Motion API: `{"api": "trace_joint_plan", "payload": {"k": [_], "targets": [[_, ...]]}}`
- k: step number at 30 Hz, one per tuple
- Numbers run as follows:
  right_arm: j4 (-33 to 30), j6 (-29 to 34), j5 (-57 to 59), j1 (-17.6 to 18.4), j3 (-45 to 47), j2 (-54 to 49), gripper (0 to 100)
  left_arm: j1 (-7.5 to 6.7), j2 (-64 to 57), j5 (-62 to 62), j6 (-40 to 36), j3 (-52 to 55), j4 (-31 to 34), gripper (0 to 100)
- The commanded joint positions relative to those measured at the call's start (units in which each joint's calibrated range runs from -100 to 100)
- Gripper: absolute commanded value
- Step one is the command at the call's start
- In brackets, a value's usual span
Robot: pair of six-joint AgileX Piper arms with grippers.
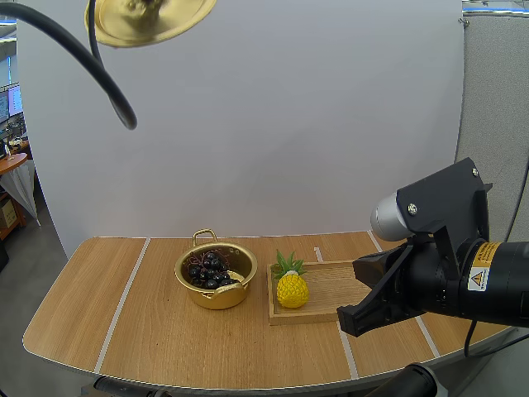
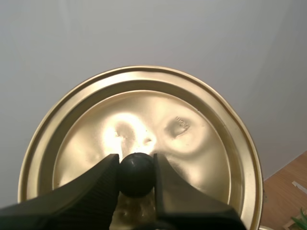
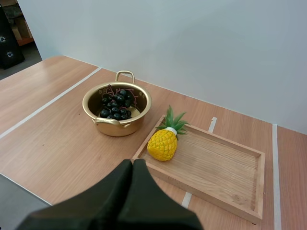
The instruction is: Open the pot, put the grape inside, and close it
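A gold pot (image 1: 216,281) (image 3: 116,112) stands open on the table with a dark bunch of grapes (image 1: 209,270) (image 3: 115,105) inside it. Its gold lid (image 1: 149,18) (image 2: 144,143) hangs high above the table's left side. My left gripper (image 2: 136,175) is shut on the lid's black knob (image 2: 136,173). My right gripper (image 1: 357,318) (image 3: 133,164) hovers over the front right of the table, near the wooden tray, its fingers lying together with nothing between them.
A wooden tray (image 1: 331,294) (image 3: 220,170) lies right of the pot, with a yellow toy pineapple (image 1: 292,285) (image 3: 164,141) at its left end. White tape lines cross the tabletop. The table's front edge curves near the right gripper.
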Motion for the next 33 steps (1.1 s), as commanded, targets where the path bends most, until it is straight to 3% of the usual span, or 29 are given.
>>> {"api": "trace_joint_plan", "payload": {"k": [1, 15, 22, 33], "targets": [[-0.1, 0.0, 0.0, -0.2, 0.1, -0.5, 0, -0.19, -0.2, 0.3, -0.3, 0.3, 0.0, 0], [-0.1, 0.0, 0.0, -0.2, 0.1, -0.5, 0, -0.19, 2.5, 0.3, 2.7, 23.7, -0.1, 0], [-0.1, 0.0, 0.0, -0.2, 0.1, -0.5, 0, -0.19, 7.9, 0.3, 6.8, 35.0, -4.5, 0], [-0.1, 0.0, 0.0, -0.2, 0.1, -0.5, 0, -0.19, 17.7, -4.5, 10.4, 43.1, -7.6, 0]]}}
